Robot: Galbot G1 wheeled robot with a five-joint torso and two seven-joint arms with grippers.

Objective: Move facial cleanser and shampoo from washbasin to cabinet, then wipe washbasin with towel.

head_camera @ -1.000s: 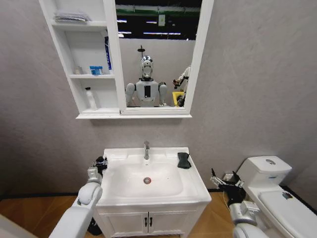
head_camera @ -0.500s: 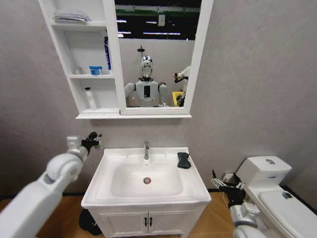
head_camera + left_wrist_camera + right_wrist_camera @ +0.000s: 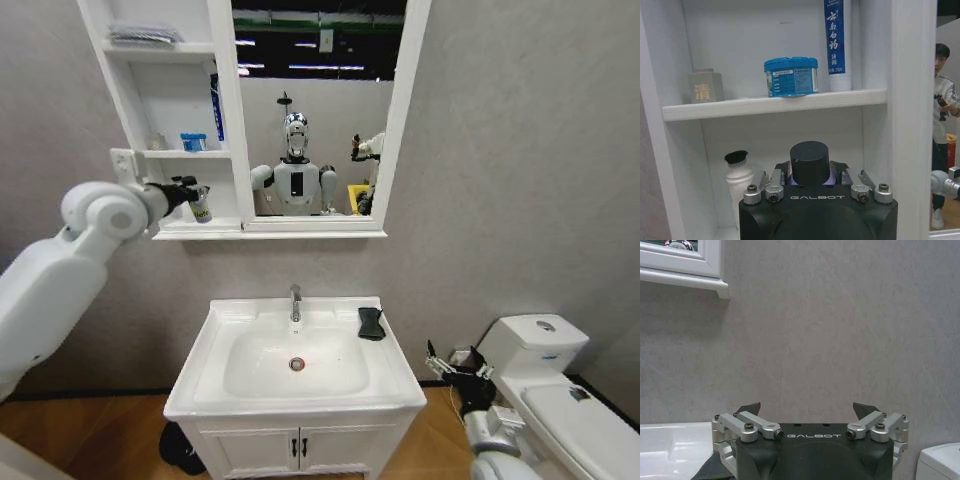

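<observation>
towel [image 3: 371, 323] on washbasin [image 3: 390, 385] right of tap, cabinet [image 3: 128, 100] above

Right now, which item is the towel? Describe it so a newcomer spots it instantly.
Start at the white washbasin below the mirror and find the chrome tap at the back of its rim. The towel lies on the rim's back right corner, right of the tap. It is a small black folded cloth, the only dark thing on the white top.

blue tub [image 3: 791, 76] | toothpaste tube [image 3: 837, 44] | toilet [image 3: 560, 385] beside vanity [image 3: 298, 448]
</observation>
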